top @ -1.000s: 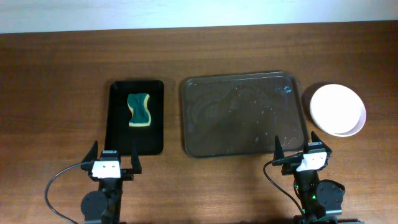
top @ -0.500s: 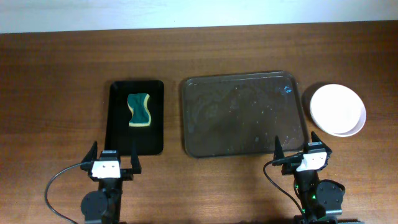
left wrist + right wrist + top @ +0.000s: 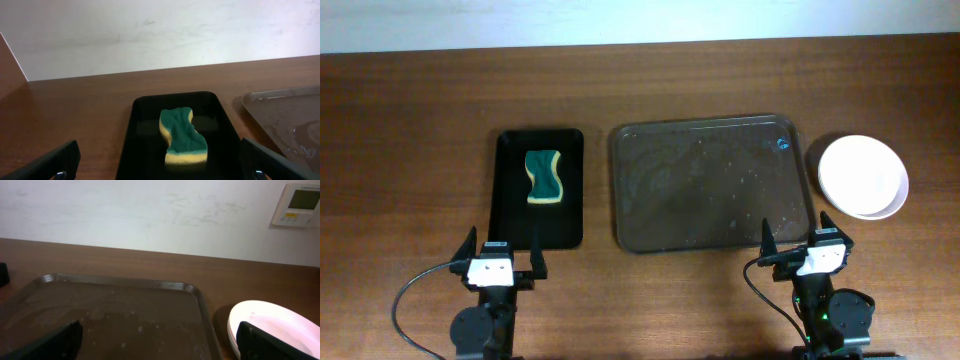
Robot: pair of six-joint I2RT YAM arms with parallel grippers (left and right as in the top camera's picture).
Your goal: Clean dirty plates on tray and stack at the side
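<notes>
The large brown glossy tray [image 3: 712, 185] lies at the table's middle with no plates on it, only wet specks; it also shows in the right wrist view [image 3: 115, 315]. The white plates [image 3: 863, 177] sit stacked on the table right of the tray, and show in the right wrist view [image 3: 270, 322]. My left gripper [image 3: 505, 262] is open and empty near the front edge, below the black tray. My right gripper [image 3: 802, 243] is open and empty, below the brown tray's front right corner.
A smaller narrow black tray [image 3: 540, 187] stands left of the brown tray and holds a green and yellow sponge [image 3: 545, 177], seen too in the left wrist view [image 3: 183, 136]. A wall runs behind the table, with a white control panel [image 3: 298, 205] on it.
</notes>
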